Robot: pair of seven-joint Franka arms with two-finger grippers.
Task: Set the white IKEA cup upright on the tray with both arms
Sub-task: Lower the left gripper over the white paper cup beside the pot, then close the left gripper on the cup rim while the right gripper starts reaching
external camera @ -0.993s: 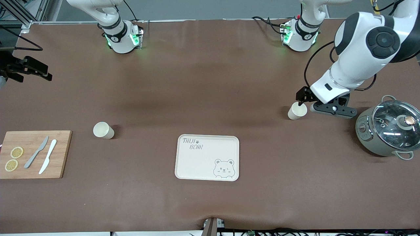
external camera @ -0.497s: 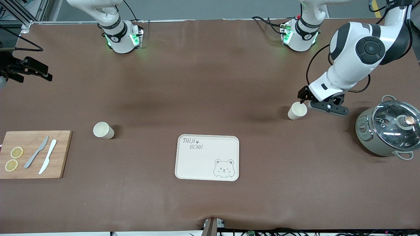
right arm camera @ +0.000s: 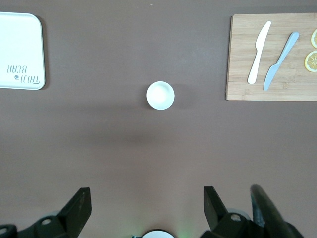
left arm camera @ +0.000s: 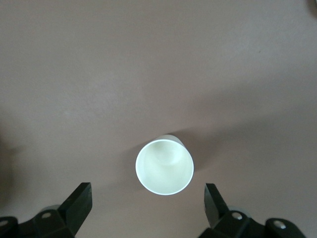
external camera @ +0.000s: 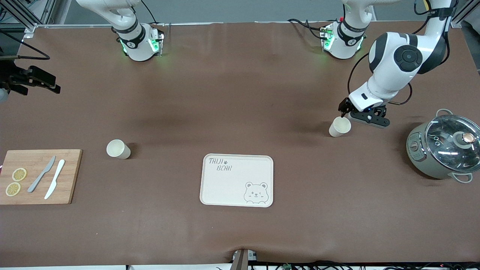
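Two white cups stand upright on the brown table. One cup (external camera: pixel 339 126) is at the left arm's end; it also shows in the left wrist view (left arm camera: pixel 164 167). My left gripper (external camera: pixel 345 112) (left arm camera: pixel 147 191) hangs well above it, open, one finger on each side, not touching. The other cup (external camera: pixel 118 149) (right arm camera: pixel 160 95) stands toward the right arm's end, beside the cutting board. My right gripper (right arm camera: pixel 146 196) is open and empty, high over the table between its base and that cup. The cream bear tray (external camera: pixel 237 180) (right arm camera: pixel 20 49) lies empty, nearer the front camera, midway between the cups.
A wooden cutting board (external camera: pixel 37 176) with two knives and lemon slices lies at the right arm's end. A grey pot with a glass lid (external camera: pixel 444 150) stands at the left arm's end, close to the left arm. My black right gripper juts in at the front view's left edge.
The left arm has come down and its gripper has shifted a little over the cup. The cups and the tray have not moved.
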